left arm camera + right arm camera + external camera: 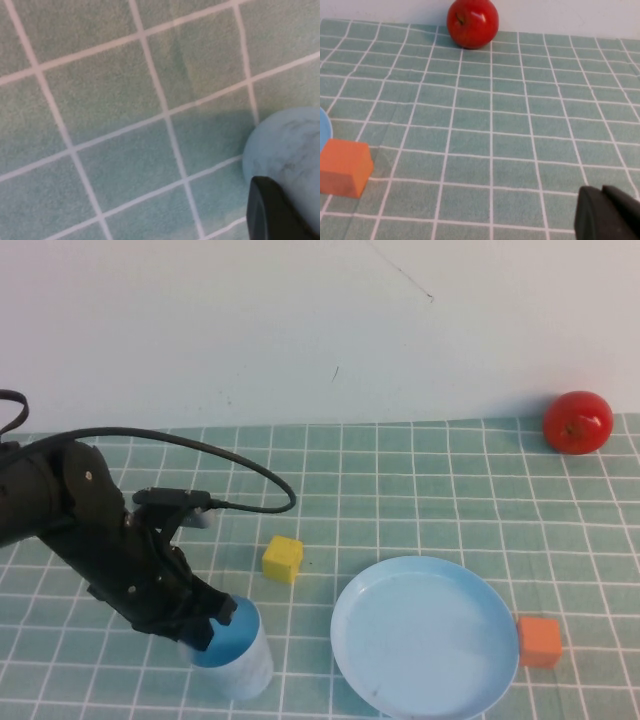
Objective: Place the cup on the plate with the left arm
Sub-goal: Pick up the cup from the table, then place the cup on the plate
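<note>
So the grasp step looks like it's in hand here. Far left in the high view, the black robot arm with the grey link and trailing cable, i.e. the left arm (90,540), is bent down over the small light blue plastic tumbler, the cup (232,650). The left gripper (205,620) is planted right at the cup's rim, and its jaws are drawn in narrow, pinched on the rim as far as can be judged. From the left wrist view only a dark fingertip (277,212) against the cup's pale wall (290,150) is shown, so a firm hold can't be fully confirmed.

The cup itself is seen upright on the green checked cloth of the counter (420,470), near the front edge, slightly tapered, deeper blue inside.

Moving right: a small yellow cube (283,558) sits just past the cup, then the large round light blue plastic plate (425,638), well clear of the cup and with nothing in it. An orange block (540,640) is right beside the plate's far rim, and a red apple (578,422) is off at the back right.

Next, a lift and a carry rightward over the plate's raised rim would be called for, judged from the layout.

The right gripper (607,215) only shows as a dark tip in its own wrist view, parked near the orange block; its jaws are shut on nothing.
</note>
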{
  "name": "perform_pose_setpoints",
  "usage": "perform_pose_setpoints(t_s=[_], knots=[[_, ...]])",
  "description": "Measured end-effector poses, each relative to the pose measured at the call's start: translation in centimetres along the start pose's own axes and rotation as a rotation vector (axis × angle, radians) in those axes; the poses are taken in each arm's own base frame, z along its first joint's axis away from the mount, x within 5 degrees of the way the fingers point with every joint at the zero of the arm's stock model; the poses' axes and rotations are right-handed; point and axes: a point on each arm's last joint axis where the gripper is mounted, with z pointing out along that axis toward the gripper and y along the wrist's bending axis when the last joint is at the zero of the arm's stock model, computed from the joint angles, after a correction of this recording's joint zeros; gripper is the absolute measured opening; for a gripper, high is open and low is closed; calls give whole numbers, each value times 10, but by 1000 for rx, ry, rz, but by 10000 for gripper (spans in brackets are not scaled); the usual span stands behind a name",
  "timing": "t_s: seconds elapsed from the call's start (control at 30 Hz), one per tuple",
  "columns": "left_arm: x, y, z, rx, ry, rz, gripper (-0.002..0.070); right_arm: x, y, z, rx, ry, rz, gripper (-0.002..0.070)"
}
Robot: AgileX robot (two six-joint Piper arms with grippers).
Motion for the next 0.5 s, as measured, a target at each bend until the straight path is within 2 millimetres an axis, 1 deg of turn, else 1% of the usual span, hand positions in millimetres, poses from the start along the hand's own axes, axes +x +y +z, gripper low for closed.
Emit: perform_pose_setpoints(t_s=[0.1,0.2,0.27,0.4,0.47,0.5], knots=[[-5,-5,-4,40,-11,-21,11,0,0,0,0,0,0,-2],[-18,-20,-17,94,-60,-17,10,0,0,0,0,0,0,-2],[-26,-38,-27,119,-98,30,9,0,0,0,0,0,0,-2],[-41,-94,-41,156,-175,175,8,0,0,0,0,0,0,-2],[-47,-121,-40,148,-192,217,8,0,0,0,0,0,0,-2],[-51,-131,-38,127,-192,219,8,0,0,0,0,0,0,-2]])
